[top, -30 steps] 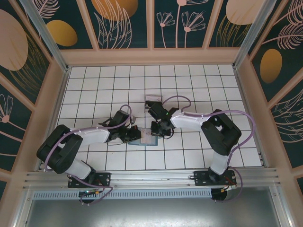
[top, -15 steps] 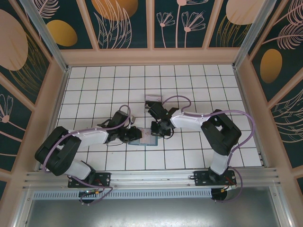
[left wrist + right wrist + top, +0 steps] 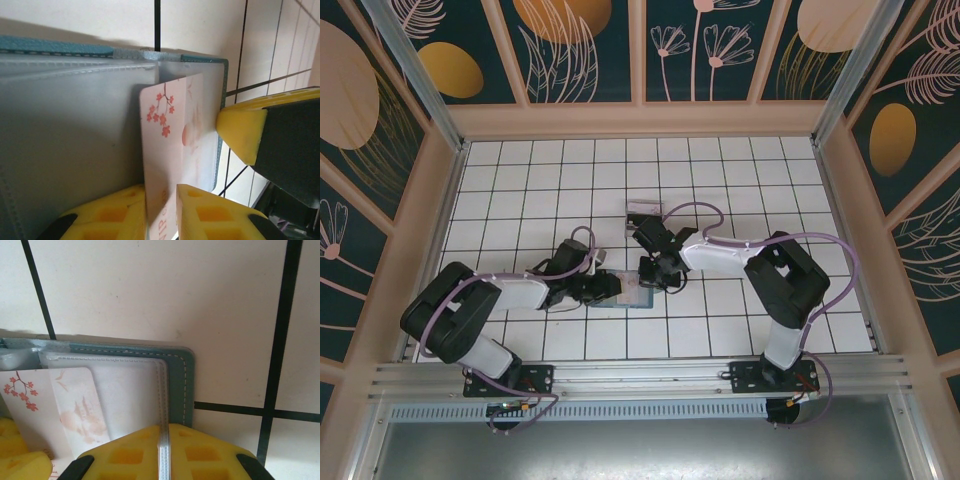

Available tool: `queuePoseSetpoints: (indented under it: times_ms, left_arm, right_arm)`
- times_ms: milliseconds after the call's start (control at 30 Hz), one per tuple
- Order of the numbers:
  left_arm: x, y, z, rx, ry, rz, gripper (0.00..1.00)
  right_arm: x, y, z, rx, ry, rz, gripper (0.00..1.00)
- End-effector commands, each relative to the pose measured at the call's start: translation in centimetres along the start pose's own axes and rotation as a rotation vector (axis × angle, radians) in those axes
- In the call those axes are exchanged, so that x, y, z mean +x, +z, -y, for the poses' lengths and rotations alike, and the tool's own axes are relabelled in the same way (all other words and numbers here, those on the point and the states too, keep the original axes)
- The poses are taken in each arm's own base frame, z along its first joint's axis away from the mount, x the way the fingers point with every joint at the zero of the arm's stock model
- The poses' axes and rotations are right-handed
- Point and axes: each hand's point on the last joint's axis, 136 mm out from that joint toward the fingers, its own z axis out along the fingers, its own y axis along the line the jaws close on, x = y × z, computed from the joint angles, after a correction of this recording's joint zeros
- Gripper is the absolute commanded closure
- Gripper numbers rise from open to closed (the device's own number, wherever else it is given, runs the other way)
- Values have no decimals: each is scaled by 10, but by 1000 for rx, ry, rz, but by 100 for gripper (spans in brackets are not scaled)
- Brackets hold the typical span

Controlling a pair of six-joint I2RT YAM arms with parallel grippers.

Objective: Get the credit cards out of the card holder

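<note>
clear box (image 3: 642,210) beyond card holder (image 3: 177,375), right pincer (image 3: 162,450) just beside pale card (image 3: 172,135)

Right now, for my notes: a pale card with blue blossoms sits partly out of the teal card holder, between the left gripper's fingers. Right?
The blossoms are red, not blue, as the left wrist view shows. The card, card holder and left gripper are as you say.

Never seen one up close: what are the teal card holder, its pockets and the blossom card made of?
Card holder: probably faux leather, matte teal with a stitched edge. Pockets: soft plastic, milky and see-through. Blossom card: thin, stiff-looking, printed; likely plastic, possibly coated paper.
</note>
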Motion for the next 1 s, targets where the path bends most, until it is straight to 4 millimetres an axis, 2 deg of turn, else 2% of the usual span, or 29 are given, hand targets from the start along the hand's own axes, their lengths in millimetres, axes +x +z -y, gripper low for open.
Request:
queuePoseSetpoints:
  times_ms: [0,300,667,967]
  left_arm:
    - [6,3,-7,30,-39,-15,79]
    - [0,-7,-4,22,-27,10,90]
    - [-8,-26,-13,-140,51,22,93]
    - [-18,-46,-5,-256,183,16,94]
  right_arm:
    - [17,17,36,154,-3,-57,87]
    - [17,17,37,161,-4,-56,88]
    - [15,14,36,168,-14,-49,88]
    - [10,6,31,161,-18,-30,88]
